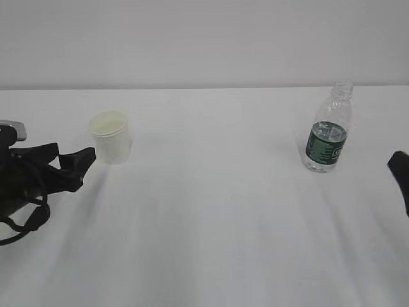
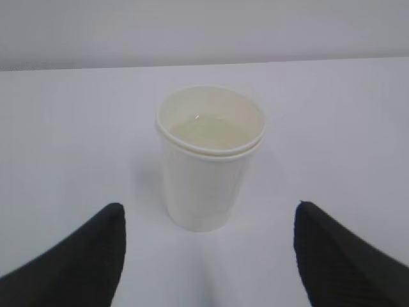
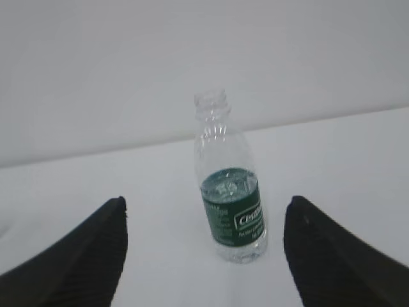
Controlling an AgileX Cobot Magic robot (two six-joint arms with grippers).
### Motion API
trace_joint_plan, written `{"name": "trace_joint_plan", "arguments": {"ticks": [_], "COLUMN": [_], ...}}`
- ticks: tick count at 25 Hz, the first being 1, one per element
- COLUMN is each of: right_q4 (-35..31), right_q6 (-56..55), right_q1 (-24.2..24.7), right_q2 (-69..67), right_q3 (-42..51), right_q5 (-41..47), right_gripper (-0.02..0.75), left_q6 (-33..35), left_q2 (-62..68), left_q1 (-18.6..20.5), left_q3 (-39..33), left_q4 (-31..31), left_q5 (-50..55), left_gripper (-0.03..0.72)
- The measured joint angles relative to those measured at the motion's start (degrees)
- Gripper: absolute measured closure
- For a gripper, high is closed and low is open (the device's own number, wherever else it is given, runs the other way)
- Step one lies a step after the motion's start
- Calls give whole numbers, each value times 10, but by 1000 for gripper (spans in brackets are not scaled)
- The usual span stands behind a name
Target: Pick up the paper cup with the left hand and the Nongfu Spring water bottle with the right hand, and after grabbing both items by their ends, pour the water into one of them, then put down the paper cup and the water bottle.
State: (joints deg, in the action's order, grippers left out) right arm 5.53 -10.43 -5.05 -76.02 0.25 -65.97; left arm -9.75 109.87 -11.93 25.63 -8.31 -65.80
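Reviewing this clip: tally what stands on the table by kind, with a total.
White tapered paper cup: 1
Clear ribbed plastic bottle with a dark green label: 1
Total: 2, both upright on the white table, each in front of an open black tool without touching it.

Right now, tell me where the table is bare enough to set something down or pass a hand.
The widest free patch is the middle of the table, between the paper cup and the water bottle. The front strip is also bare. It is tighter at the left edge, where the open left gripper sits beside the cup, and at the far right by the right gripper.
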Motion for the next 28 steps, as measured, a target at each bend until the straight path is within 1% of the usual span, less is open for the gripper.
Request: {"name": "trace_joint_plan", "arguments": {"ticks": [5, 10, 14, 16, 19, 23, 26, 28], "right_q4": [-41, -51, -55, -55, -55, -47, -30, -12], "right_q6": [-17, -20, -36, -39, -42, -42, -43, -41], "right_q1": [0, 0, 0, 0, 0, 0, 0, 0], "right_q2": [58, 67, 67, 67, 67, 68, 87, 115], "right_q3": [1, -6, -39, -69, -113, -166, -210, -247], "right_q5": [0, 0, 2, 17, 65, 128, 196, 268], "right_gripper": [166, 166, 166, 166, 166, 166, 166, 166], "left_q6": [-5, -8, -8, -8, -8, -9, -9, -9], "left_q2": [-62, -137, -199, -239, -292, -342, -375, -405], "left_q1": [0, 0, 0, 0, 0, 0, 0, 0], "left_q3": [-40, -55, -58, -57, -57, -60, -60, -60], "left_q4": [-2, -2, -1, 8, 32, 41, 44, 48], "left_q5": [0, 1, 2, 13, 61, 118, 142, 170], "left_gripper": [100, 101, 101, 102, 109, 111, 111, 111]}}
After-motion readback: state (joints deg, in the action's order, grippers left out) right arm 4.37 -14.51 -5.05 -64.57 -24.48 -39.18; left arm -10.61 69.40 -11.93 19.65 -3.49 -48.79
